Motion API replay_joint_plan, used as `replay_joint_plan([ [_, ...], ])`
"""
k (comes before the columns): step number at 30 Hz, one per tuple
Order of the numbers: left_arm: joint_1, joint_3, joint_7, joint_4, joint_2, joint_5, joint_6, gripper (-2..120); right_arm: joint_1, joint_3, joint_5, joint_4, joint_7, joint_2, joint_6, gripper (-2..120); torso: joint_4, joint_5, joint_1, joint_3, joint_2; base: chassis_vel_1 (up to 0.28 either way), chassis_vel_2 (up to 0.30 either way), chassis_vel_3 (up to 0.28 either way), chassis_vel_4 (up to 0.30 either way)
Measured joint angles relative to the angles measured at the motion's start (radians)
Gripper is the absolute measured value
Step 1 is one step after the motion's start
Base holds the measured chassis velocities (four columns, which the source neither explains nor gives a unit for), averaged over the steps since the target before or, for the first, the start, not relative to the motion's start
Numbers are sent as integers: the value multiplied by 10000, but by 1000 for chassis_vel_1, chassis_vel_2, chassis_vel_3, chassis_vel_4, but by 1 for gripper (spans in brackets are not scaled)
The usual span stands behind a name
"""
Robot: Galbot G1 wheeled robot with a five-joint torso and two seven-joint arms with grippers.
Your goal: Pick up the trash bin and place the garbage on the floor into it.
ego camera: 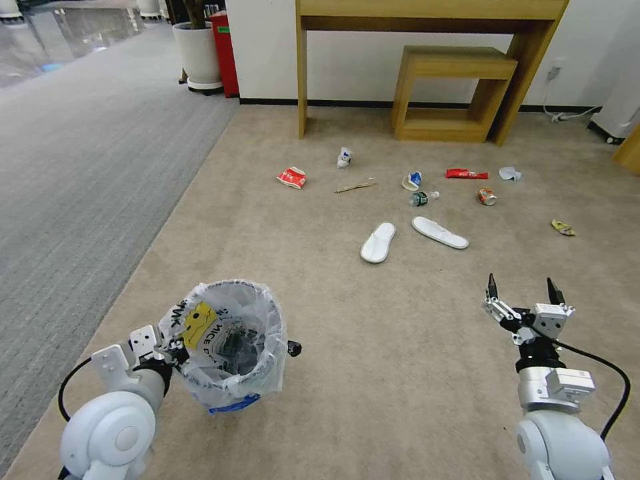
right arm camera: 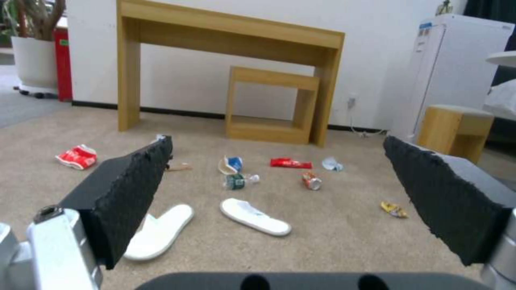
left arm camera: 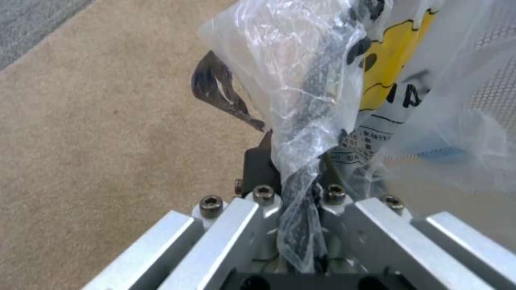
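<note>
Left gripper [ego camera: 175,352] sat low at the head view's near left, fingers pinched on the rim of the trash bin [ego camera: 227,343] through its crinkly bag [left arm camera: 301,100]; bin upright, beside the gripper's right. Right gripper [ego camera: 523,288] hovered at near right, fingers [right arm camera: 129,193] spread wide, holding nothing, touching nothing. Garbage lay well ahead on the beige floor [ego camera: 373,347]: two white slippers [ego camera: 378,241] nearest, then green bottle [ego camera: 419,198], orange can [ego camera: 487,196], red wrapper [ego camera: 466,174], red-white carton [ego camera: 292,177], wooden stick [ego camera: 354,187].
</note>
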Motion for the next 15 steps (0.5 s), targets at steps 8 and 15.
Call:
replay_joint_plan([
  [8,17,-140,4,-367,97,-52,4,0,-4,20,0,-5,0,60,-2,100,0,1,0,0,0,0,0,0,0],
  [15,-10,-314,-5,-450,238,-308,12,0,17,42,34,-2,-5,97,-9,100,0,0,0,0,0,0,0,0,0],
])
